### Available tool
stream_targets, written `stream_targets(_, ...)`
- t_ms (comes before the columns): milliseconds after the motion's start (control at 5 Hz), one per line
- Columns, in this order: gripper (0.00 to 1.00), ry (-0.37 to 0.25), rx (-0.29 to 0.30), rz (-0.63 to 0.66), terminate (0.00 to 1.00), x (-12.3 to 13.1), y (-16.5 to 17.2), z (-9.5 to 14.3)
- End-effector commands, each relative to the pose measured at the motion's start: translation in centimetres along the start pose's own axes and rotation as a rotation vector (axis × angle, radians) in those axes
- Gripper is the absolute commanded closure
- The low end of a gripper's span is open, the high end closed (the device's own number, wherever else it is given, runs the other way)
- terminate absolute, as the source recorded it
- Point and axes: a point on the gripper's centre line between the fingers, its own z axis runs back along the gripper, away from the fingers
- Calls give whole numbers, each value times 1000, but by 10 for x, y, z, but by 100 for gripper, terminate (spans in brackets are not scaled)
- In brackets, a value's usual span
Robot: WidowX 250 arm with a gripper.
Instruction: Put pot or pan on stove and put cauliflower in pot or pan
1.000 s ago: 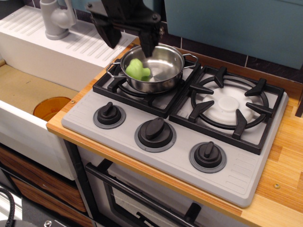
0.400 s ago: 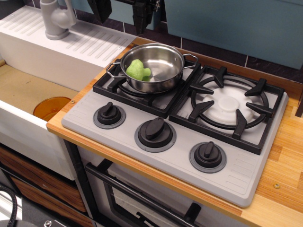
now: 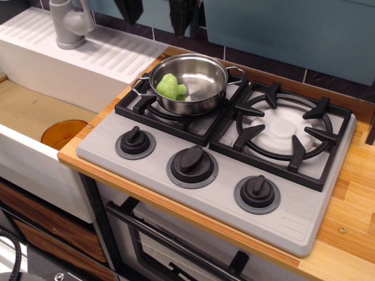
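The shiny steel pot (image 3: 202,79) with two loop handles stands on the left burner grate of the grey stove (image 3: 222,199). The light-green cauliflower (image 3: 170,87) lies inside the pot, against its left wall. My gripper (image 3: 153,12) is high above the pot at the top edge of the view. Only its two black fingertips (image 3: 130,10) show, spread apart and empty.
The right burner (image 3: 285,129) has a bare white disc. Three black knobs (image 3: 192,160) line the stove front. A sink (image 3: 35,114) with an orange disc (image 3: 63,133) lies to the left, with a grey faucet (image 3: 70,23) behind it. A wooden counter (image 3: 351,193) runs along the right.
My gripper has risen straight up from the pot's rim to the top edge of the view. The cauliflower stays in the pot, which has not moved.
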Motion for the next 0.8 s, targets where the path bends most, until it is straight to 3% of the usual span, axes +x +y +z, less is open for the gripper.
stream_targets(0,0,-99,-38,-114,0,36,36,-6)
stream_targets(200,0,-108,-53,-101,0,36,25,-19)
stream_targets(600,0,-80,-127,-2,0,31,-56,-64)
